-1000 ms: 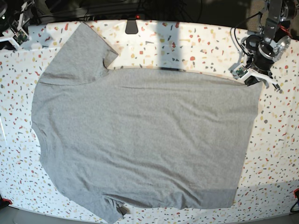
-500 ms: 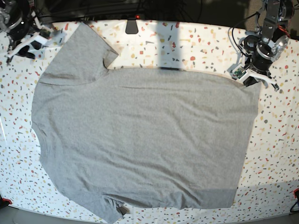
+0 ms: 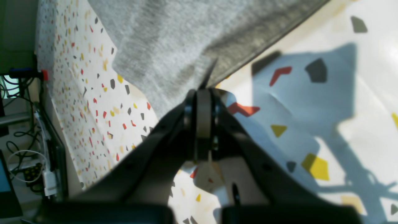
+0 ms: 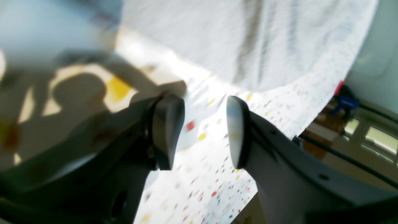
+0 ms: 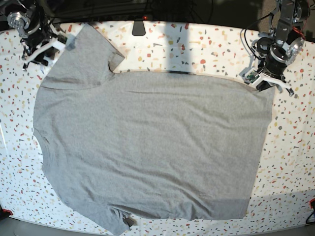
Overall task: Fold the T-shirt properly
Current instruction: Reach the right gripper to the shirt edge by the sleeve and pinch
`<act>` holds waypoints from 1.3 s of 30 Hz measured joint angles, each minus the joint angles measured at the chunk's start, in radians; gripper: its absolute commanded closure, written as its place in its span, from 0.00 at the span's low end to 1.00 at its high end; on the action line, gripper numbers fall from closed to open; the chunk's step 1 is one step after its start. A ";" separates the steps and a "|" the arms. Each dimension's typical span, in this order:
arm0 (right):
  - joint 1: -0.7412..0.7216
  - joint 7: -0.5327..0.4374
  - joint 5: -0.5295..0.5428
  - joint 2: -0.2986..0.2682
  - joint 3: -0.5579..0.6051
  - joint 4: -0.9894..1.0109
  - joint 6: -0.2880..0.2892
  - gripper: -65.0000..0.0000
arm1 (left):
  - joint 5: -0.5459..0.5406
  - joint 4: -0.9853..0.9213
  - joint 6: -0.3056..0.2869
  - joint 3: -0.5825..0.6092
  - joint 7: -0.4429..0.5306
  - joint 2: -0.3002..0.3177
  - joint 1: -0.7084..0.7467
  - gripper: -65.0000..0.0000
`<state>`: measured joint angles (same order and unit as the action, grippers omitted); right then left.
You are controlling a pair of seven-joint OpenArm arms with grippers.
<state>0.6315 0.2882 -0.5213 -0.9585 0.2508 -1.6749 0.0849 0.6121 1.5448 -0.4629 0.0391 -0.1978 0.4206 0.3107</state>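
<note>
T-shirt (image 5: 147,142) lies flat. Right gripper (image 5: 45,45), half open, has just come to its sleeve; left gripper (image 5: 269,81) stays pinched shut on the hem corner.

The right end effector (image 5: 47,49) is on the move, swinging in from the desk's far corner, where only its tip showed a second ago, and now sits right at the edge of the T-shirt (image 5: 147,142) sleeve. The left end effector (image 5: 266,81) holds still at the hem corner.
</note>
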 measured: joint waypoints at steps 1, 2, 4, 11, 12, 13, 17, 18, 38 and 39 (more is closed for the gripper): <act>-0.019 0.000 0.000 0.010 0.008 0.006 -0.002 0.58 | 0.000 0.000 0.000 0.000 -0.001 0.000 0.000 1.00; -0.039 0.000 0.000 0.019 0.015 0.012 -0.003 0.59 | 0.000 0.000 0.000 0.000 0.000 0.000 0.000 1.00; -0.071 0.001 0.000 0.035 0.034 0.018 -0.003 0.59 | 0.000 0.000 0.000 0.000 0.000 0.000 0.000 1.00; -0.103 0.005 0.000 0.043 0.084 0.018 -0.003 0.59 | 0.000 0.000 0.000 0.000 0.000 0.000 0.000 1.00; -0.103 0.010 -0.001 0.051 0.084 0.018 -0.002 0.59 | 0.000 0.000 0.000 0.000 0.000 0.000 0.000 1.00; -0.102 0.008 0.000 0.056 0.084 0.018 0.009 0.59 | 0.000 0.000 0.000 0.000 0.000 0.000 0.000 1.00; -0.106 0.008 0.005 0.084 0.084 0.018 0.028 0.59 | 0.000 0.000 0.000 0.000 0.000 0.000 0.000 1.00; -0.112 0.008 0.042 0.091 0.085 0.019 0.028 0.58 | 0.000 0.000 0.000 0.000 0.000 0.000 0.000 1.00; -0.219 0.080 0.105 0.130 0.085 0.024 0.214 0.88 | -0.007 0.006 0.004 0.002 -0.049 -0.003 -0.001 1.00; -0.224 0.090 0.106 0.130 0.086 0.024 0.217 0.92 | -0.007 0.006 0.004 0.002 -0.049 -0.003 -0.001 1.00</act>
<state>0.4076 0.3782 -0.4152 -0.8284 0.3367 -1.6508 0.3023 0.6048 1.5513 -0.4591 0.0414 -0.2470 0.4179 0.3096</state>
